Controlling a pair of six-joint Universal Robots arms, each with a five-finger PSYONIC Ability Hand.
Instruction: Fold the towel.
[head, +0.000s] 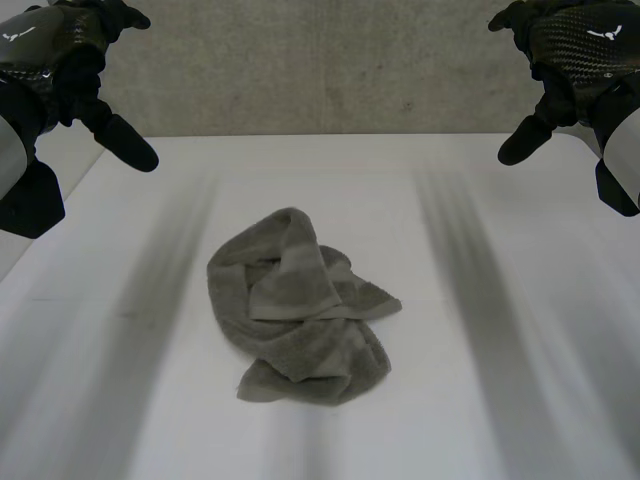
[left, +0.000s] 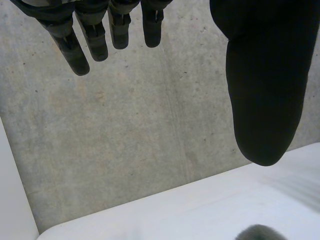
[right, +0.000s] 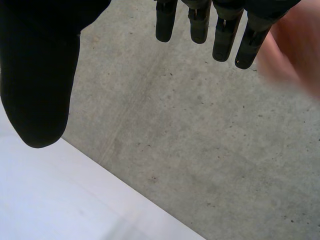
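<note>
A grey-green towel (head: 300, 310) lies crumpled in a loose heap at the middle of the white table (head: 500, 400), its folds lapped over one another. My left hand (head: 70, 60) hangs high over the table's far left corner, open, fingers (left: 82, 40) straight and thumb spread, holding nothing. High over the far right corner my right hand (head: 570, 60) mirrors it, open and empty, with straight fingers (right: 220, 30). Both hands are well clear of the towel. A small edge of the towel (left: 260, 233) shows in the left wrist view, past the thumb.
A grey concrete wall (head: 320, 70) lies beyond the table's far edge. A blurred pinkish shape (right: 295, 55), perhaps a person's hand, shows beside my right hand's fingers. Bare table (left: 200, 215) surrounds the towel on all sides.
</note>
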